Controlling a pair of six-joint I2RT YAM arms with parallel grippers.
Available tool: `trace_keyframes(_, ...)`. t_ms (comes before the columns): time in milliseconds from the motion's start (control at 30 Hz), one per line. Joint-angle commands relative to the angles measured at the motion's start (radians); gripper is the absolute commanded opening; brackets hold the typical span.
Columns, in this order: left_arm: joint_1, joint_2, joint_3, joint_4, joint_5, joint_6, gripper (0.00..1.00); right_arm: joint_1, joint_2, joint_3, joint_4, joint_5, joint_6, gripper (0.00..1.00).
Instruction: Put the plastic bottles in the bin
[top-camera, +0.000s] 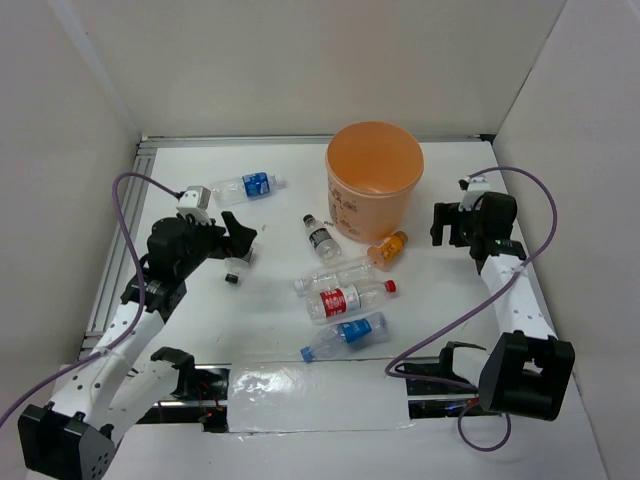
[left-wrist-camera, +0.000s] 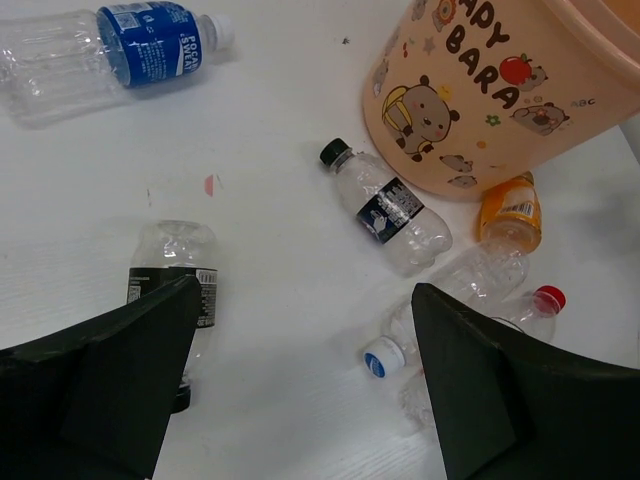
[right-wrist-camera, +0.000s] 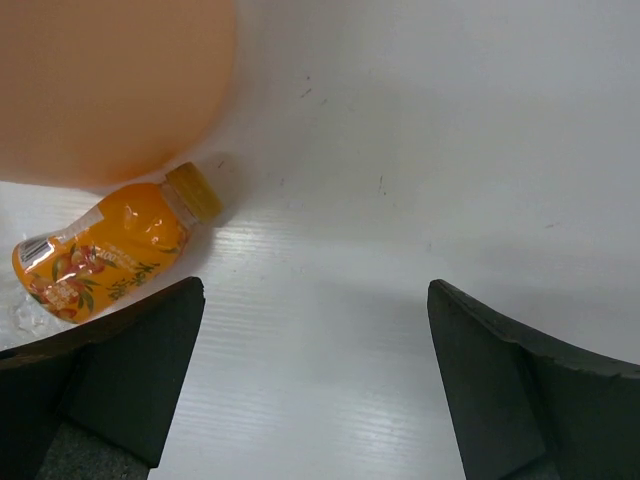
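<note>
The peach-orange bin (top-camera: 373, 180) stands upright at the back centre. Several plastic bottles lie on the white table: a blue-label one (top-camera: 245, 187) far left, a black-label one (top-camera: 320, 236), a small orange one (top-camera: 389, 249) against the bin's foot, then a clear one (top-camera: 335, 277), a red-label one (top-camera: 350, 298) and a blue-label one (top-camera: 345, 337). My left gripper (top-camera: 240, 242) is open and empty, hovering over another black-label bottle (left-wrist-camera: 172, 270). My right gripper (top-camera: 447, 222) is open and empty, right of the orange bottle (right-wrist-camera: 105, 250) and the bin (right-wrist-camera: 110, 80).
White walls enclose the table on the left, back and right. A metal rail (top-camera: 115, 260) runs along the left edge. In the left wrist view the bin (left-wrist-camera: 500, 90) shows cartoon print, with the black-label bottle (left-wrist-camera: 385, 205) and a blue-capped clear bottle (left-wrist-camera: 440, 310) ahead.
</note>
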Motion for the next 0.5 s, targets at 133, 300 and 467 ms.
trace_keyframes(133,0.016,0.052,0.117,-0.053,-0.044,0.068,0.99,-0.005,-0.051,0.095,-0.091,-0.029,-0.176,0.99)
trace_keyframes(300,0.036,0.124,0.195,-0.096,-0.082,0.146,0.99,-0.005,-0.062,0.081,-0.13,-0.035,-0.233,0.99)
trace_keyframes(467,0.067,0.211,0.28,-0.096,-0.102,0.198,0.98,-0.005,-0.088,0.059,-0.172,-0.185,-0.285,0.59)
